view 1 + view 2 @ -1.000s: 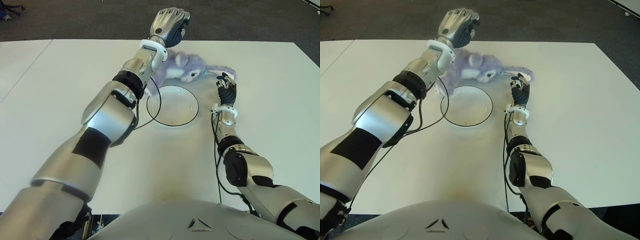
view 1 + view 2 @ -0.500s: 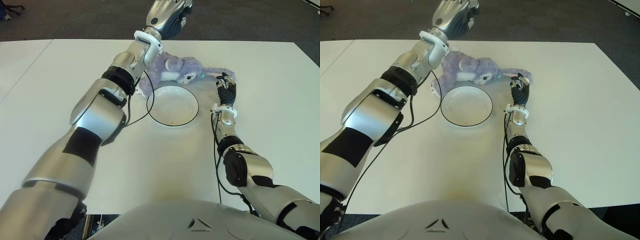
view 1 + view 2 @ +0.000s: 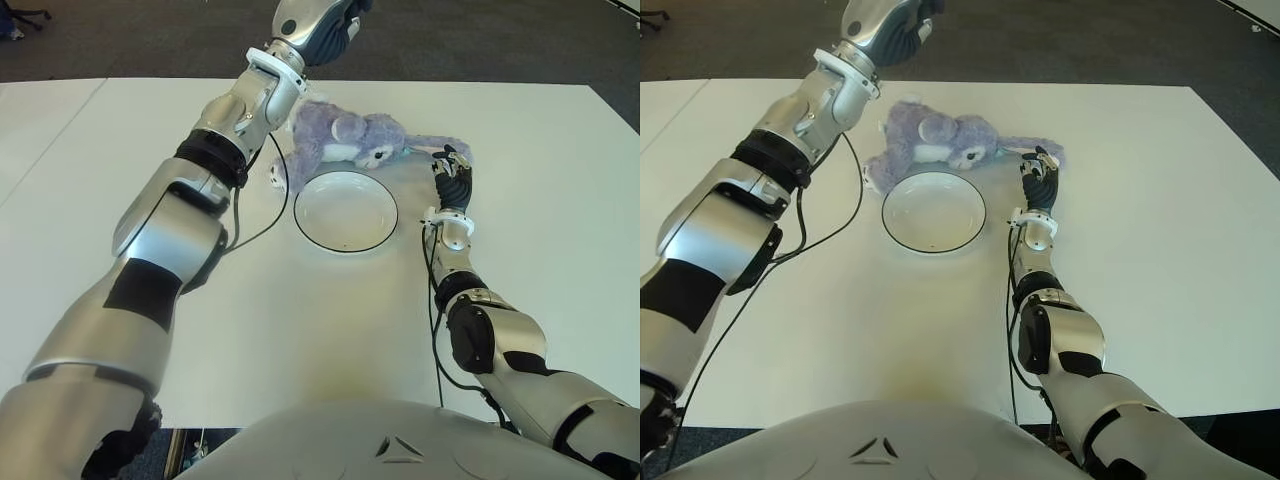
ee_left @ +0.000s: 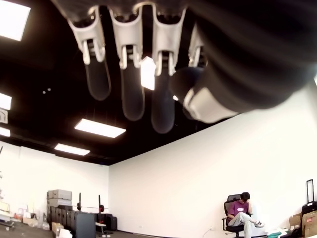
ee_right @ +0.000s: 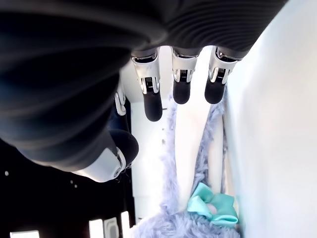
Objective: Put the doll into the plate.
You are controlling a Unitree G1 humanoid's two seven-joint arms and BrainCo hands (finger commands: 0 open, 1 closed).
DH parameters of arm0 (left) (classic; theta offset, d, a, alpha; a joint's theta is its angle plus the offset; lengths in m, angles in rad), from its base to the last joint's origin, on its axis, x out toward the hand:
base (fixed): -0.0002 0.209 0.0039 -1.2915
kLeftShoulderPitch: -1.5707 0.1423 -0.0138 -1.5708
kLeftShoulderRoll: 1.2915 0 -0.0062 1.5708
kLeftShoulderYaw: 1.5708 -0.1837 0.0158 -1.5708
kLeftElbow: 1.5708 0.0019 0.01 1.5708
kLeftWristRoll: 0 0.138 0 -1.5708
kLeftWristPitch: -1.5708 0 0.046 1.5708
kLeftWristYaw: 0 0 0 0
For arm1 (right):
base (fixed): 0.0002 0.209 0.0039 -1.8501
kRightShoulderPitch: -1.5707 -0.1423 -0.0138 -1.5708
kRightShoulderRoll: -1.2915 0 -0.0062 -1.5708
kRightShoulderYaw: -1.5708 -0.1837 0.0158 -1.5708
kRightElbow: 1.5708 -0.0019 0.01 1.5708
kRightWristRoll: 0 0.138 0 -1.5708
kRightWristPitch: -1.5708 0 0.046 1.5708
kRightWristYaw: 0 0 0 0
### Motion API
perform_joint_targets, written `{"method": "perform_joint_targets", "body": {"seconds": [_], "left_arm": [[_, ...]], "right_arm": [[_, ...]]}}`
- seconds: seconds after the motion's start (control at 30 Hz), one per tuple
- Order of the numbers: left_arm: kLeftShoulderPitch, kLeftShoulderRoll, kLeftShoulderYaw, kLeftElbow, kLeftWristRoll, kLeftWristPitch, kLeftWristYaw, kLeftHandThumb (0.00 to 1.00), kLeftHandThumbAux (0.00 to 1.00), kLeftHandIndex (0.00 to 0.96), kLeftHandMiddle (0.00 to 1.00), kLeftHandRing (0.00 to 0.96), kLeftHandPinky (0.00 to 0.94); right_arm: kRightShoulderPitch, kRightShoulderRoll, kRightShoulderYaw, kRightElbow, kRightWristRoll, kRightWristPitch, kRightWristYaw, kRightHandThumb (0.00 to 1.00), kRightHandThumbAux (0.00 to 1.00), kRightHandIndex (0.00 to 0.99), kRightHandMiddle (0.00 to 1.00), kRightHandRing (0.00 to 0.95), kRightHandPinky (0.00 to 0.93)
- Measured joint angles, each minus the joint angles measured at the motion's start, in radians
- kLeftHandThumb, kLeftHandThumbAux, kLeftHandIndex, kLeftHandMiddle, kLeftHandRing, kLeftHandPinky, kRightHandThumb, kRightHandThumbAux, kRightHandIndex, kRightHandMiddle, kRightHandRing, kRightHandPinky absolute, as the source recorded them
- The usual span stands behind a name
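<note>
Left hand (image 3: 318, 17) swung farther left, empty, fingers apart, doll (image 3: 345, 137) beside plate (image 3: 345, 211), right hand (image 3: 452, 172) seemingly open.

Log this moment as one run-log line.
doll: on table behind plate, not in it | left hand: raised beyond doll, open, empty | right hand: open by doll's ears

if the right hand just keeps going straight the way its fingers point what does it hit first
Most likely the doll. The right hand sits beside the plate, open and holding nothing, fingers aimed at the doll's long purple ears lying just ahead of them on the table. Depth is unclear, so it might pass just above.
</note>
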Motion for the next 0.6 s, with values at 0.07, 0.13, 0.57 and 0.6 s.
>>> {"method": "perform_joint_targets", "body": {"seconds": [0.07, 0.13, 0.57, 0.6], "left_arm": [[0.008, 0.007, 0.0, -0.017, 0.001, 0.005, 0.0, 0.728, 0.699, 0.441, 0.84, 0.834, 0.856], [0.019, 0.014, 0.0, -0.033, 0.006, 0.008, 0.0, 0.728, 0.699, 0.441, 0.841, 0.835, 0.862], [0.075, 0.02, -0.014, 0.012, 0.041, 0.026, 0.004, 0.705, 0.692, 0.426, 0.691, 0.708, 0.691], [0.074, 0.019, -0.017, 0.031, 0.046, 0.027, 0.008, 0.704, 0.692, 0.425, 0.685, 0.704, 0.69]], "right_arm": [[0.0, 0.0, 0.0, 0.0, 0.0, 0.0, 0.0, 0.714, 0.723, 0.416, 0.126, 0.001, 0.0], [0.0, 0.0, 0.0, 0.0, 0.0, 0.0, 0.0, 0.715, 0.723, 0.417, 0.125, 0.0, 0.0], [0.0, 0.0, -0.001, 0.0, 0.002, 0.0, 0.004, 0.713, 0.724, 0.416, 0.127, 0.002, 0.0], [0.0, 0.0, -0.001, 0.0, 0.003, 0.0, 0.004, 0.713, 0.724, 0.416, 0.127, 0.003, 0.0]]}}
